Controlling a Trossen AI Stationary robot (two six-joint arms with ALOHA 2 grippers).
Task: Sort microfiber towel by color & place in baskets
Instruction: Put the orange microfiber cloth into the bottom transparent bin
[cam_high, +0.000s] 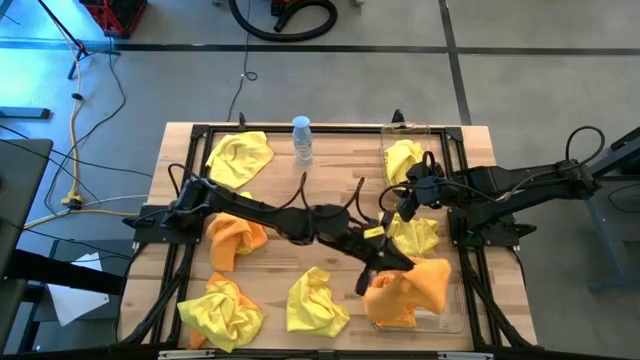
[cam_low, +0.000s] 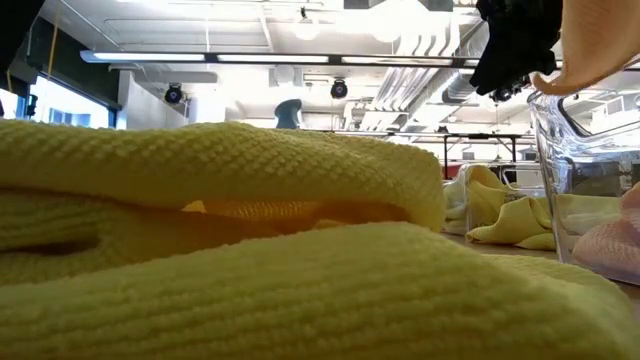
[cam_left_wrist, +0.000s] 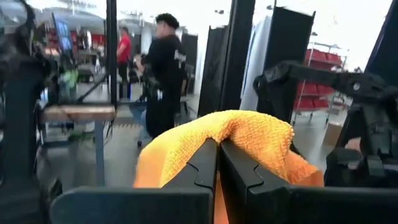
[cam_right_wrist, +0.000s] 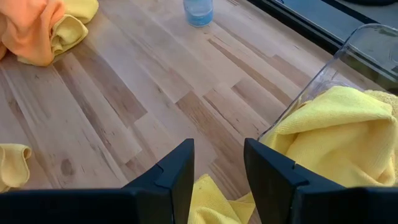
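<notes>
My left gripper (cam_high: 385, 262) is shut on an orange towel (cam_high: 408, 288) over the clear basket (cam_high: 452, 318) at the near right. In the low view the towel (cam_low: 600, 40) hangs above that basket's rim (cam_low: 560, 110). My right gripper (cam_high: 405, 205) stands open above a yellow towel (cam_high: 414, 236) that lies on the table. Beside it, at the far right, a second clear basket (cam_high: 432, 132) holds a yellow towel (cam_right_wrist: 336, 130). More yellow towels (cam_high: 240, 158) (cam_high: 220, 312) (cam_high: 316, 300) and an orange one (cam_high: 235, 240) lie on the wood. My left gripper pinches a fold of the orange towel (cam_left_wrist: 242, 134) between its two shut fingers (cam_left_wrist: 205, 165). The fingers lie about level and reach from the table's left toward its near right corner. The cloth bunches over the fingertips and hangs slack below them, above the basket.
A small clear water bottle (cam_high: 302, 138) stands at the far middle. A black metal frame (cam_high: 200, 135) runs round the table. Orange cloth (cam_low: 615, 245) shows through the near basket's wall. People stand in the room beyond the table (cam_left_wrist: 163, 68). Bare wood (cam_right_wrist: 124, 106) lies between the towels.
</notes>
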